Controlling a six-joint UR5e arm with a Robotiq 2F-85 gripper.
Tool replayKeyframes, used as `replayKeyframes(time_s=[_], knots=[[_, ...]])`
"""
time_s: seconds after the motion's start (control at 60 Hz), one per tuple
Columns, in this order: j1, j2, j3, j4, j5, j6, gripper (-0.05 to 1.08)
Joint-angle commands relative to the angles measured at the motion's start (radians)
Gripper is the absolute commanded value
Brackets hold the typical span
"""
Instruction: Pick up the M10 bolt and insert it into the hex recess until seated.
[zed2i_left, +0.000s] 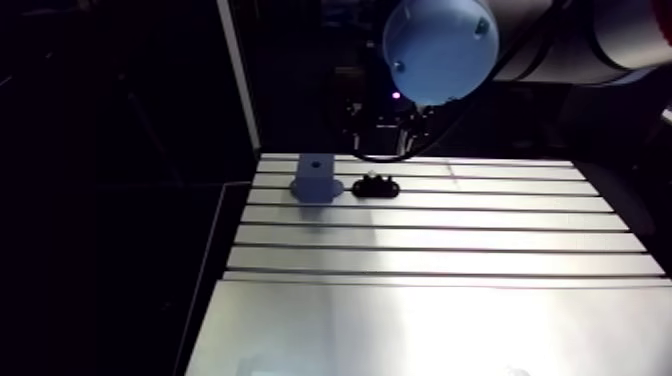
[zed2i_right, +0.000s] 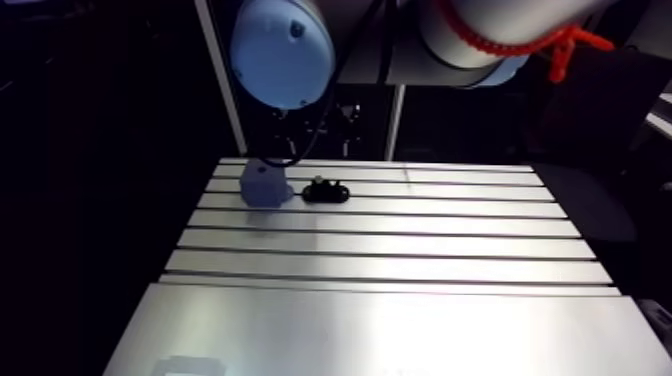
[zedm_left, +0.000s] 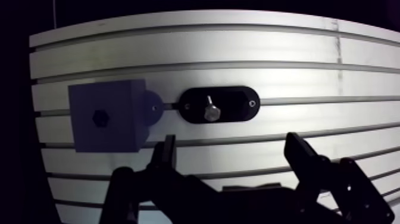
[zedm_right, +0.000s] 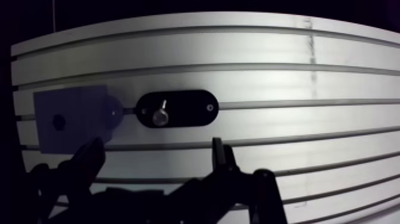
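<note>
Your surface (zed2i_left: 440, 240) is slotted aluminium. In the arm view its grooves run across the frame, and it turns smooth toward the lower edge. At upper centre, near its far edge, you have a bluish block (zed2i_left: 316, 178) with a black oval plate (zed2i_left: 376, 187) just to its right.

The M10 bolt (zedm_left: 210, 112) stands on a holder plate (zedm_left: 238, 105), which lies on the slotted table (zedm_left: 238, 53) just beside the block (zedm_left: 107, 134). The hex recess (zedm_left: 99, 117) is in the block's upper face. Plate and block lie ahead of the gripper (zedm_left: 232, 146).
</note>
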Motion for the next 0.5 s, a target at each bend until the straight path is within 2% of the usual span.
replayKeyframes(time_s=[0.017, 0.233, 0.5], knots=[[0.007, 0.038, -0.002, -0.034, 0.001, -0.013, 0.04], [0.010, 0.056, -0.004, -0.042, -0.001, -0.013, 0.10], [0.014, 0.081, -0.007, -0.060, -0.003, -0.012, 0.27]])
